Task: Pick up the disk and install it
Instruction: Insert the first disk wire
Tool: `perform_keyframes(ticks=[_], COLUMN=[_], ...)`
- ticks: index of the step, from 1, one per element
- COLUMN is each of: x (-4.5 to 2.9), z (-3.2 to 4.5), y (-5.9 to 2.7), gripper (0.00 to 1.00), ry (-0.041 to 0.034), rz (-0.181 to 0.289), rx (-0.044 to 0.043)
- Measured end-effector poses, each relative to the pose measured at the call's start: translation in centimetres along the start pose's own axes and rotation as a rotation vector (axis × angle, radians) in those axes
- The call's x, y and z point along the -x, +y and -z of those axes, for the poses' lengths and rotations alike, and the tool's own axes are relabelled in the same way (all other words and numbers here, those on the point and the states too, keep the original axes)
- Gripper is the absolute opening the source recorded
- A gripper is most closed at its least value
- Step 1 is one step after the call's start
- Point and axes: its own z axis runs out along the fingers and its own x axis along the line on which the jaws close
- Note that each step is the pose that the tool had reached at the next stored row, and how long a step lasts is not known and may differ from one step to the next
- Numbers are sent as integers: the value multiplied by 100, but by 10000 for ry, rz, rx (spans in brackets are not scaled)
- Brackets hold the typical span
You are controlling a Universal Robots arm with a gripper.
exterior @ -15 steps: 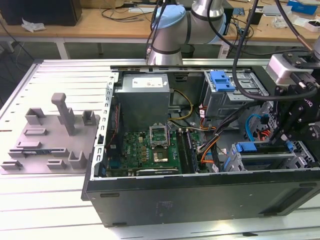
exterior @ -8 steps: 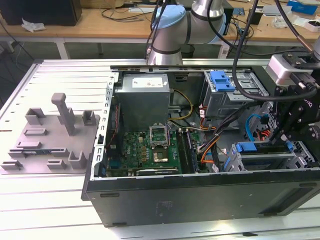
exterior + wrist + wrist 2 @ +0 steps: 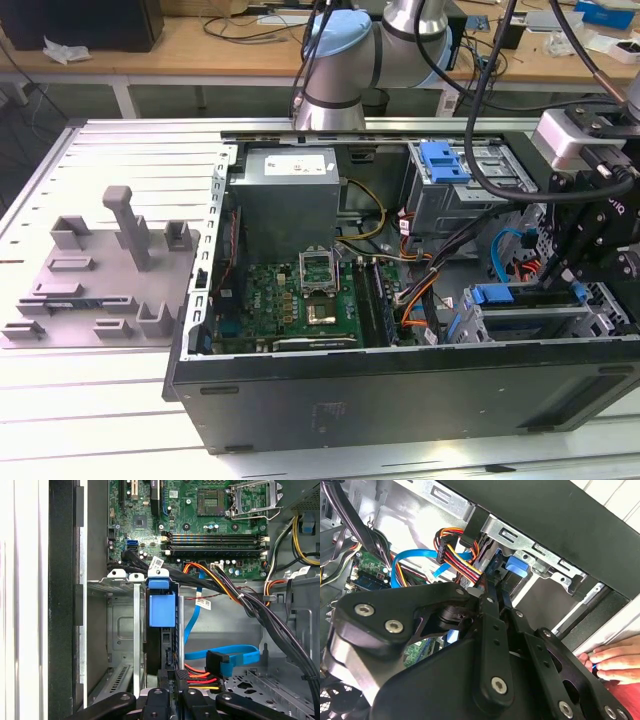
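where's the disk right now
The disk stands on edge in the drive cage at the case's front corner, on the exterior view's right, directly below the end effector.

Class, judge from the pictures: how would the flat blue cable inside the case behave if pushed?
Probably floppy: the flat blue cable lies in a loose curve. Likely light, being a thin ribbon. It might snag, as its plug sits beside the coloured wires.
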Motion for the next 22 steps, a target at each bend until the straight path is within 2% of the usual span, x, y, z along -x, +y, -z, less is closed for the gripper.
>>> perform_keyframes(ticks=[11,12,13,14,16,17,18,22], x=[0,0,0,2,3,6,15,65], z=[1,28,60,95,121,149,202,266], y=[2,2,3,5,5,6,9,17], gripper=[16,18,29,36,36,42,42,42], ry=[-3,-2,0,3,11,18,36,113], rz=[-1,-1,-1,-1,0,-1,-1,-3], rx=[2,0,0,-1,-1,-1,-1,-2])
